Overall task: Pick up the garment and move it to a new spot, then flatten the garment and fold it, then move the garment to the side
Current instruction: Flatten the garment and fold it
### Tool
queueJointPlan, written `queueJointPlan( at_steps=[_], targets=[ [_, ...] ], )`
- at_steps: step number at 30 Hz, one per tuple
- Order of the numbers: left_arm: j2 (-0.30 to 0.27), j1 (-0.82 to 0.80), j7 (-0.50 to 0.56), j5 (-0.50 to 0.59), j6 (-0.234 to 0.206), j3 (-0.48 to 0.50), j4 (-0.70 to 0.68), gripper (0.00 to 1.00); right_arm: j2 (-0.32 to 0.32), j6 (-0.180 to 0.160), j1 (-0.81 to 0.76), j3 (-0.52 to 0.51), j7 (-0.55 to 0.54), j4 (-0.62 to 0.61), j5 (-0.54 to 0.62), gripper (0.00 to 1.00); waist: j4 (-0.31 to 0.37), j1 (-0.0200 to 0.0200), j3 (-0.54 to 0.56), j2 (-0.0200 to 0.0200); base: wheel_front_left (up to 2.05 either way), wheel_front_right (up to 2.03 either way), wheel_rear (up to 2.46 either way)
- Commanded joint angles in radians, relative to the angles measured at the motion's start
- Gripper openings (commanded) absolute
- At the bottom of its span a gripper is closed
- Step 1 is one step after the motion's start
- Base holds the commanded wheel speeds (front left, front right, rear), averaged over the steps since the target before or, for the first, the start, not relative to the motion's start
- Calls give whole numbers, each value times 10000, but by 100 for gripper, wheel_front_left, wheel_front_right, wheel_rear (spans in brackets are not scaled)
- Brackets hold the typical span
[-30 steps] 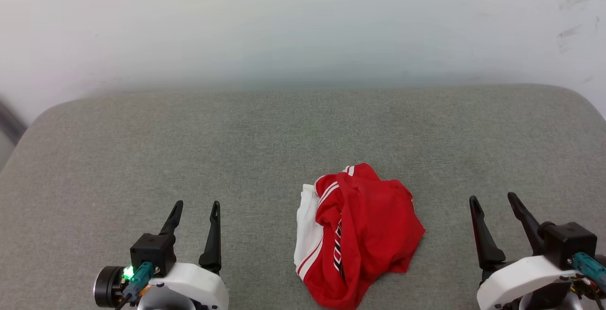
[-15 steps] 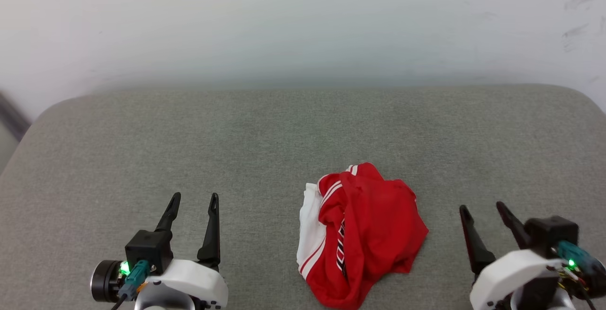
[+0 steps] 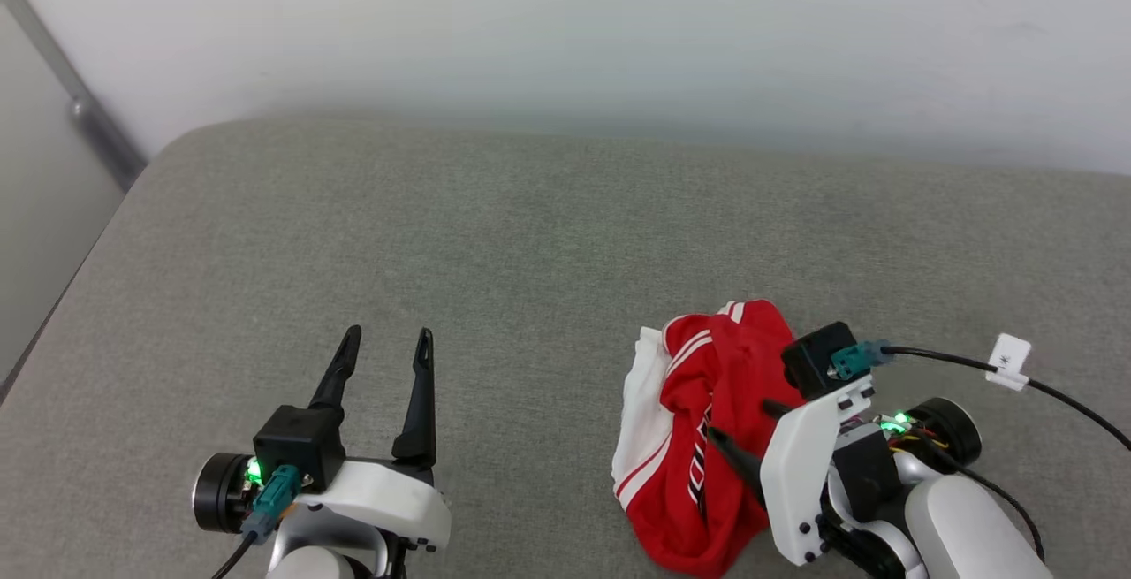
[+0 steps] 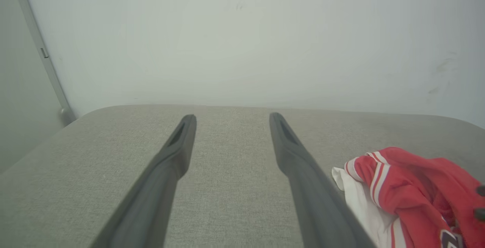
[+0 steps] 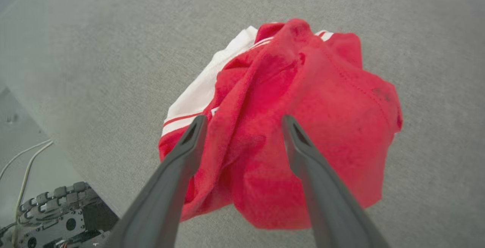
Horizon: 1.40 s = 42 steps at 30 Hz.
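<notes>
Your red jersey-style T-shirt with its white sleeve and striped trim (image 3: 698, 438) lies crumpled in a heap on the near right part of the grey fabric-covered worktop (image 3: 530, 234). The white sleeve is on the heap's left side, and a strip of black print shows in a fold.

Your right tool (image 3: 739, 420) stands wide, empty, directly over the heap. In the right wrist view both of its fingers (image 5: 189, 145) lie over red cloth, with a raised ridge of fabric between them; you cannot tell whether the tips touch it. Nothing stands between this tool and the cloth.

Your left tool (image 3: 389, 333) is also spread wide and holds nothing. It sits above bare worktop, well apart from the garment.

A black cable with a white tag (image 3: 1007, 356) trails off the right wrist. A pale wall (image 3: 565, 31) backs the worktop.

Your right forearm comes in from the lower right with its wrist turned, so the fingers point left across the heap. Your left arm sits higher than the right, with its fingers pointing towards the wall.
</notes>
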<state>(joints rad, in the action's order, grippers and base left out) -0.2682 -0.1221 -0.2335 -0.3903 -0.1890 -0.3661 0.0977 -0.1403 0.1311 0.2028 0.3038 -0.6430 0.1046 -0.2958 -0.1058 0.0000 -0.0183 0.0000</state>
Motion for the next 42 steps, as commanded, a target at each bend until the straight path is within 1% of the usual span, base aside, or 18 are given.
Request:
queueJointPlan(
  at_steps=[1, 6, 7, 8, 9, 12, 16, 19, 21, 23, 27, 29, 31, 33, 34, 37, 42],
  targets=[
    [73, -108, -35, 2, 17, -36, -2, 100, -171, -7, 234, 198, -119, 145, -81, 100, -267, 0, -178, 0, 0, 0, 0],
    [79, -304, -80, 30, 97, -88, 124, 100, -456, -7, 845, 751, -426, 957, -506, 100, -582, 0, -378, 0, 0, 0, 0],
    [94, -327, -95, 46, 102, -106, 139, 100, -522, -7, 931, 794, -448, 1112, -532, 74, -622, 0, -399, 0, 0, 0, 0],
    [106, -341, -102, 58, 95, -119, 161, 100, -532, -7, 1002, 805, -501, 1250, -611, 26, -656, 0, -423, 0, 0, 0, 0],
    [111, -357, -101, 70, 84, -121, 184, 100, -538, -7, 1070, 832, -492, 1351, -657, 0, -672, 0, -433, 0, 0, 0, 0],
    [92, -336, -143, 76, 36, -91, 225, 100, -657, -7, 1192, 775, -326, 1381, -650, 0, -657, 0, -436, 0, 0, 0, 0],
    [47, -169, -172, 27, -8, -20, 288, 100, -789, -7, 1183, 341, -33, 936, -507, 0, -468, 0, -336, 0, 0, 0, 0],
    [33, -70, -191, -10, -35, -10, 306, 100, -842, -7, 716, -378, 171, 410, -340, 0, -276, 0, -213, 0, 0, 0, 0],
    [17, -47, -182, -37, -40, -9, 294, 100, -771, -8, 318, -1126, 306, -18, -174, 0, -145, 0, -157, 0, 0, 0, 0],
    [15, -7, -186, -47, -52, -17, 268, 100, -535, -7, -244, -2034, 427, -386, -49, 0, -17, 0, -110, 0, 0, 0, 0],
    [-14, 73, -129, -88, -82, -46, 233, 100, 254, -7, -1657, -3865, 730, -672, 68, 0, 219, 0, -84, 0, 0, 0, 0],
    [-7, 85, -121, -82, -87, -65, 227, 100, 560, -7, -2309, -4624, 938, -418, 67, 0, 319, 0, -75, 0, 0, 0, 0],
    [-10, 89, -90, -111, -81, -81, 244, 100, 783, -7, -2798, -5052, 1183, 61, -25, 0, 398, 0, -88, 0, 0, 0, 0],
    [1, 95, -77, -117, -99, -126, 233, 100, 862, -7, -3049, -5255, 1532, 602, -92, 45, 456, 0, -98, 0, 0, 0, 0],
    [-5, 99, -52, -125, -109, -131, 235, 100, 892, -7, -3124, -5261, 1708, 868, -208, 100, 481, 0, -99, 0, 0, 0, 0],
    [-29, 130, -22, -168, -94, -157, 258, 100, 912, -7, -3046, -5110, 2654, 1235, -597, 100, 534, 0, -63, 0, 0, 0, 0],
    [-84, 273, -2, -211, -108, -189, 320, 100, 900, -7, -2817, -4913, 4802, 618, -521, 100, 597, 0, 103, 0, 0, 0, 0]
  ],
)
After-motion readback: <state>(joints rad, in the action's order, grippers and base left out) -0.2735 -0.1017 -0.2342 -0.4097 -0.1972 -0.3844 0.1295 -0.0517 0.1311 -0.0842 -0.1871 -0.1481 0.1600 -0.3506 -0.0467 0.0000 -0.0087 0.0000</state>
